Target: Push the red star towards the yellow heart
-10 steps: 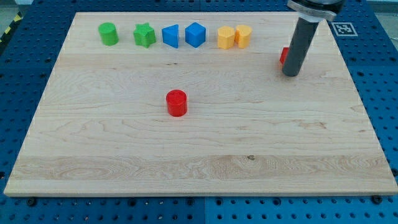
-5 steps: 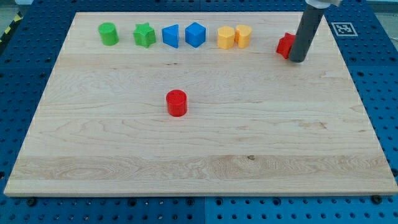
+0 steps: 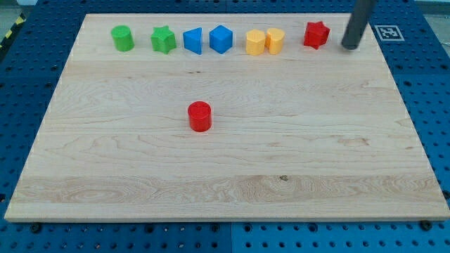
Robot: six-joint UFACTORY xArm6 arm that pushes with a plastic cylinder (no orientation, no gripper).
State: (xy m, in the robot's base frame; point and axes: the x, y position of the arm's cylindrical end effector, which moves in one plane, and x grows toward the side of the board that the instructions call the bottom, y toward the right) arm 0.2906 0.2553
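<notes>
Red star [image 3: 316, 34]: it sits near the board's top edge, toward the top right corner, flat on the wood and clear of everything around it.
Handling: you can judge it small, light and rigid. It should slide easily on the smooth wood, and with its points it may spin if you hit it off-centre.
Where to push: there is nothing to grasp with, so you press on its right-hand side, level with its middle, so it runs straight to the left.
Yellow heart [image 3: 275, 41]: it lies just left of the star along the same top row, with a small gap of bare wood between them. You cannot make out its shape with certainty; it touches a second yellow block [image 3: 255, 43] on its left.
My tip [image 3: 349, 47]: it rests on the board right of the star, near it but apart, close to the top right corner.
Claw: you have none on this arm, only the rod, so no open or closed state applies.
Other blocks: a blue block [image 3: 221, 39], blue triangle [image 3: 193, 40], green star [image 3: 163, 39] and green cylinder [image 3: 123, 38] continue the row leftward; a red cylinder [image 3: 200, 116] stands alone mid-board.
</notes>
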